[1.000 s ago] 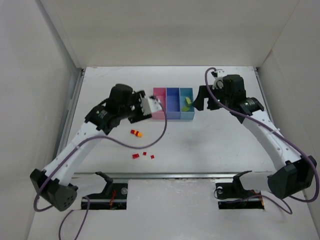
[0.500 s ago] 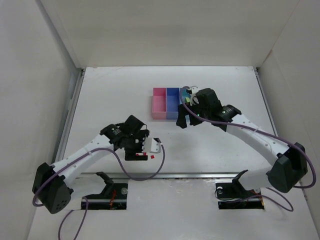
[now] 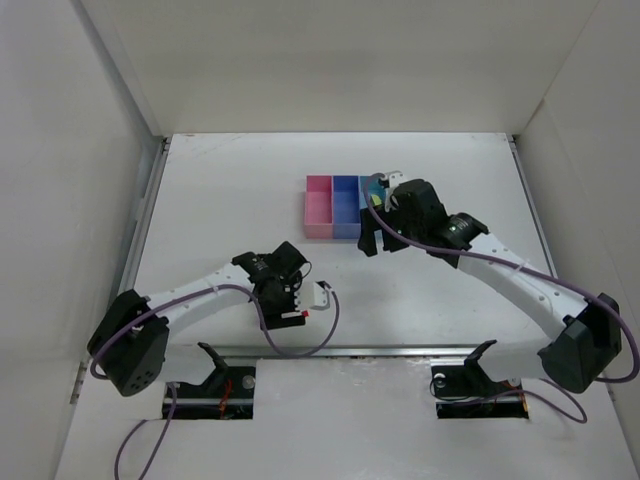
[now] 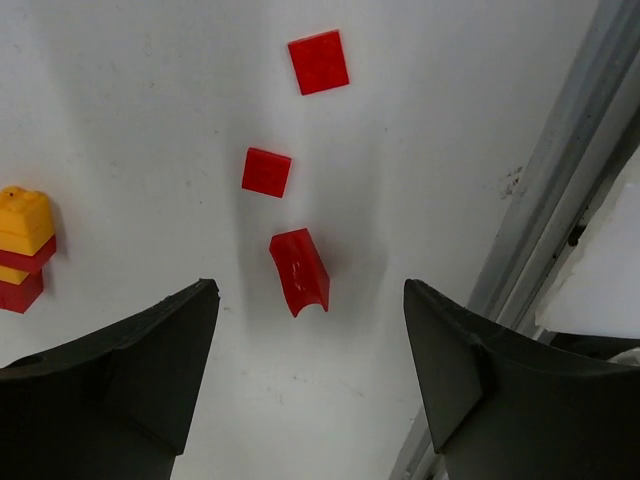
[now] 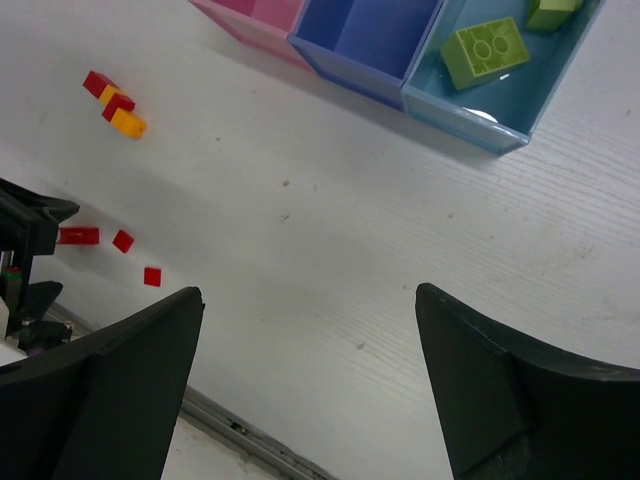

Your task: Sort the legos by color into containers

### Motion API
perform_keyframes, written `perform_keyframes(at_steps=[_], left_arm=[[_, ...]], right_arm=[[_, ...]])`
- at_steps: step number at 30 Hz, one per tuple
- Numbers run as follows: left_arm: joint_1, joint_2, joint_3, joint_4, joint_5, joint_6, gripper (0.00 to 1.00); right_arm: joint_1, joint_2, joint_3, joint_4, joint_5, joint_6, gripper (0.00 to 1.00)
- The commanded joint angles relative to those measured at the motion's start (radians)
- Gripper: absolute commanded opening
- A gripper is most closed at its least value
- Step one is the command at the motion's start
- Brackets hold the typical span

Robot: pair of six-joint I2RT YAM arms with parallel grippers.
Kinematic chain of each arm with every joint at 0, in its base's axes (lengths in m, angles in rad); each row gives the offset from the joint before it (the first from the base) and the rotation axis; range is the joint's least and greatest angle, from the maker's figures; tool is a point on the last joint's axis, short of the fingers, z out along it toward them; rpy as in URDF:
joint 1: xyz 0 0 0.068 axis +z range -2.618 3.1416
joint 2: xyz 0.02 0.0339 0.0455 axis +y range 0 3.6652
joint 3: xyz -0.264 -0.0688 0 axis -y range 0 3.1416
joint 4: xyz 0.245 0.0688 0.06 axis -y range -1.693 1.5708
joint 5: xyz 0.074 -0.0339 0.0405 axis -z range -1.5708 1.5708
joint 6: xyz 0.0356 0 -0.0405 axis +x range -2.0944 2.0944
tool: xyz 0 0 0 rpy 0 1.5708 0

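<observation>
Left tool [image 4: 305, 292] moved from joined pink-blue-cyan plastic bins [image 3: 318, 212] to near bench [image 3: 220, 200] edge, released above small curved red plastic brick [image 4: 298, 270]; right tool [image 5: 308, 292] spread wide, empty.

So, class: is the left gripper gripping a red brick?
No, the left gripper is open, and the nearest red brick lies untouched on the table between its jaws.

Showing glossy, smooth plastic on the red bricks [image 4: 299, 270], shiny plastic bins [image 5: 465, 122], a matt white grained table [image 5: 400, 250], and a dull metal rail [image 4: 545, 190].
</observation>
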Motion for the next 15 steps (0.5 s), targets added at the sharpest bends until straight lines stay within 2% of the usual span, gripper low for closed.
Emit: perform_keyframes(at_steps=[1,6,10,15], left_arm=[[-0.008,0.012,-0.006,0.045,-0.031,-0.073,0.71],[-0.008,0.024,-0.059,0.1,-0.045,-0.084,0.7],[-0.008,0.055,-0.099,0.137,-0.086,-0.13,0.54],[-0.008,0.044,-0.122,0.137,-0.099,-0.11,0.48]], right_arm=[[0.004,-0.028,0.005,-0.014,0.045,0.002,0.92],[0.004,-0.028,0.024,-0.023,0.065,-0.007,0.92],[0.004,-0.01,0.045,-0.057,0.093,-0.025,0.92],[0.004,-0.01,0.064,-0.057,0.111,-0.035,0.94]])
